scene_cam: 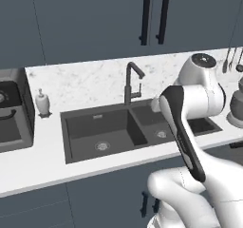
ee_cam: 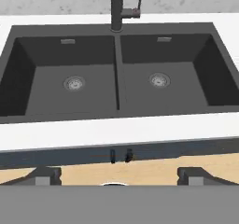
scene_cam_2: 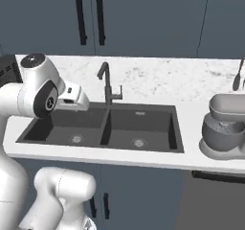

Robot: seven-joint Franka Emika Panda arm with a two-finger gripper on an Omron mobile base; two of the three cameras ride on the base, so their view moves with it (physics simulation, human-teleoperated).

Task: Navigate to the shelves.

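Left base view: white countertop (scene_cam: 38, 160) with a dark double-bowl sink (scene_cam: 78, 129) set into it. A dark faucet (scene_cam: 132, 82) stands behind the divider and a small soap dispenser (scene_cam: 42, 102) sits left of the basin. Dark blue upper cabinets (scene_cam: 85, 23) hang above the marble splashback, and utensils (scene_cam: 232, 58) hang at far right. My arm is folded in front of the right bowl. Right base view: same sink and faucet from the other side, with a grey stand mixer (scene_cam_2: 224, 126) on the counter well to the right of the basin. Hand view: I look down into both bowls, each with a round drain. The counter edge and cabinet front are below them, and a strip of tan floor (ee_cam: 140, 171) is nearest. My pincer (ee_cam: 119, 177) is spread wide, with one fingertip (ee_cam: 46, 175) at each side, and it grips nothing. Shelves: I cannot place them from this stance; by my judgement they lie off to one side of this sink station, so the base must drive along the counter run. Handling note, judged: a wall-fixed wooden plank would be stiff and immovable. It is not an item to grasp, only to face squarely and stop short of.
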